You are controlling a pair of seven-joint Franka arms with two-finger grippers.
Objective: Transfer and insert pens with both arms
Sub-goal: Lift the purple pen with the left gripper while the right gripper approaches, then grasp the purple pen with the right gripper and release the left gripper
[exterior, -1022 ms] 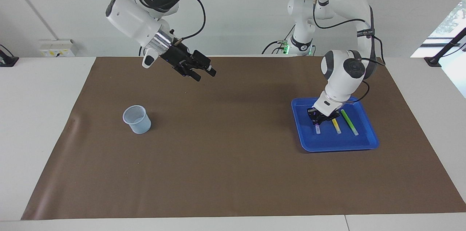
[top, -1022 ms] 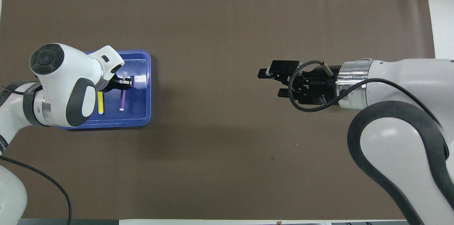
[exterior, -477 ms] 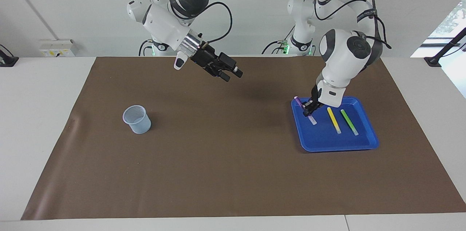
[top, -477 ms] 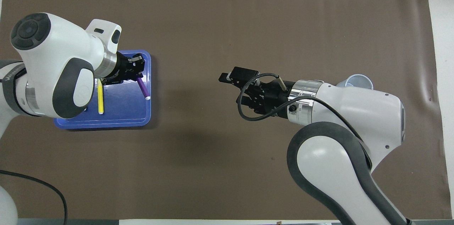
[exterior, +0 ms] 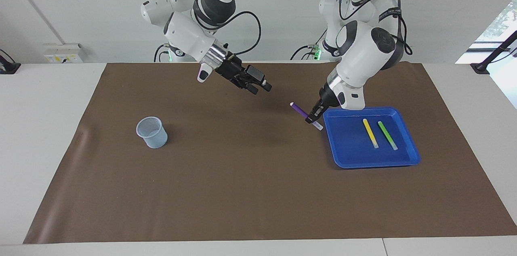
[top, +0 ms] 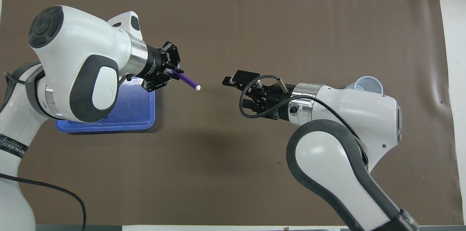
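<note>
Left gripper [exterior: 314, 117] pinches the purple pen [exterior: 301, 111] in the air just off the tray [exterior: 408, 159]. Right gripper [exterior: 258, 86] hangs spread wide, well apart from the pen tip. Short grip: the handover could twist the pen loose if the jaws meet it skewed.

Cup [top: 367, 84] half under right arm

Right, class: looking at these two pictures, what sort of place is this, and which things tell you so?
Most likely a robotics lab. Two large white arms work over a table covered with a brown mat, the left pincer holding a purple pen, and the props are staged: a blue tray and a plastic cup.
</note>
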